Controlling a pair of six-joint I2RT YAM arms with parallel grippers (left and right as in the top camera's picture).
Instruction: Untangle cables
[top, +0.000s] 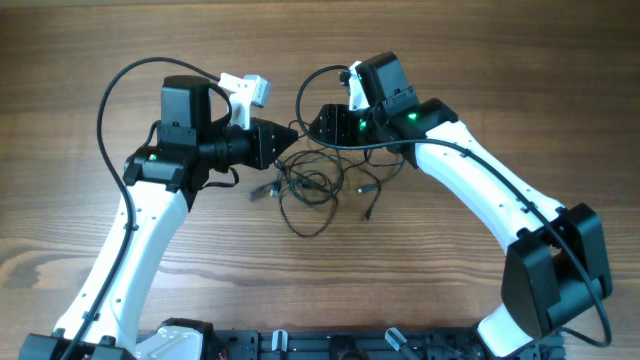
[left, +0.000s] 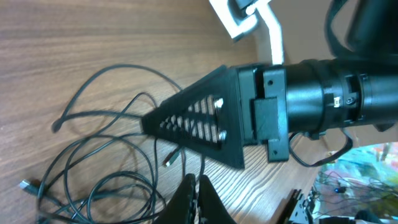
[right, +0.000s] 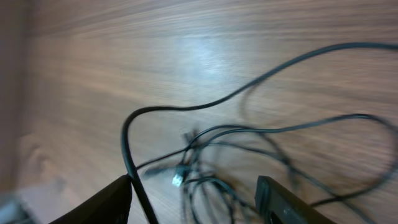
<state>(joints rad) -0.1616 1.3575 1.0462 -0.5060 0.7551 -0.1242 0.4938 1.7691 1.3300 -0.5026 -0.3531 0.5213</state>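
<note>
A wooden table (top: 80, 60) fills the scene, and the left arm (top: 130, 250) and right arm (top: 480, 190) are bent in from the near edge so that they meet above its middle. The left gripper (top: 288, 142) is pointed right with its jaws pressed together; whether a strand is pinched between them cannot be told. The right gripper (top: 312, 125) is pointed left, nose to nose with it, and its jaws are spread apart with nothing clamped between them, though one cord is seen running just beside one finger in the right wrist view. The cables (top: 305, 190) are lying at the centre of the table, directly under and just near of both grippers, as a loose heap of thin black cords with overlapping loops. They are judged to be light, limp and easily dragged, so that a pull on one strand is likely to carry the whole heap along unless another part is pinned. A free outer loop (top: 305, 228) on the near side is judged a better place to be gripped than the dense crossing. The small plug ends, one to the left (top: 262, 187) and one to the right (top: 366, 187), are stiffer and offer a firm hold, but a thin cord may slip from smooth jaws.
</note>
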